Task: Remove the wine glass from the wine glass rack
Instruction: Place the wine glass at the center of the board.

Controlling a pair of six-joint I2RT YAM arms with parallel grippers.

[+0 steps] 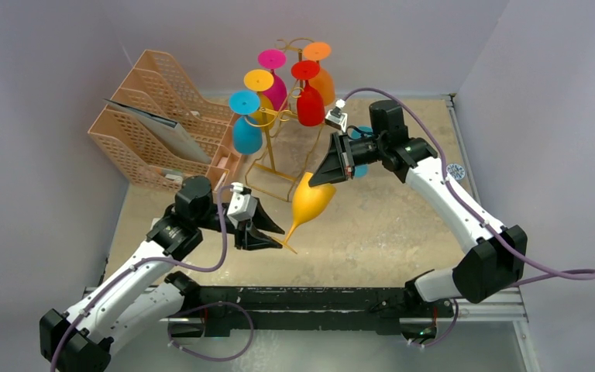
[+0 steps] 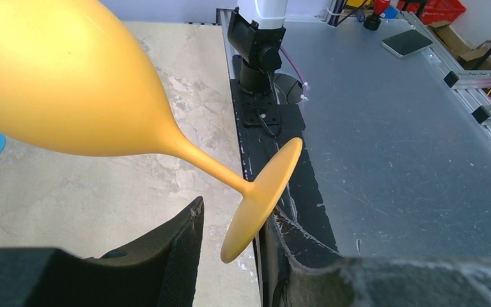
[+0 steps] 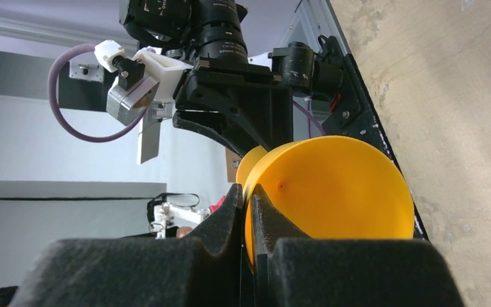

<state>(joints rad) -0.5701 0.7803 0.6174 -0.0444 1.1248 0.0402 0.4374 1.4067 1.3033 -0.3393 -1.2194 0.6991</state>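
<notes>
Starting out beyond the left pincer (image 1: 277, 239), up and to its left, we have the peach plastic lattice file organizer (image 1: 163, 124), all slanted slots and open grid walls. Now the left pincer itself: black, wedge-shaped fingers (image 2: 166, 249) with a ribbed inner face, and they stand parted. The flat round foot (image 2: 262, 198) of the matte amber-yellow wine glass (image 1: 310, 201) sits in the gap between them. There's clear daylight on one side, and on the other I cannot tell whether it brushes the pad. That's a released hand, not a grip.

Up and to the right from that pincer, the slim stem (image 2: 211, 167) swells into a smooth, rounded bowl. The long axis is tilted: foot low at the left pincer, open mouth high at the right one. The wine glass is off its hook and in the air above the mottled beige stone-look table (image 1: 403, 232).

Behind the glass, between the two pincers and farther back, stands the thin gold wire wine glass rack (image 1: 273, 159), with a rectangular base and curled hooks on top. Five bright glasses (image 1: 310, 105) hang from it bowl-down, discs up.

Over to the right pincer (image 1: 318, 180): clenched tight on the bowl's rim (image 3: 339, 185). The wrist view shows one black textured finger (image 3: 220, 220) outside the thin wall and the other inside. The right pincer is carrying the glass.
</notes>
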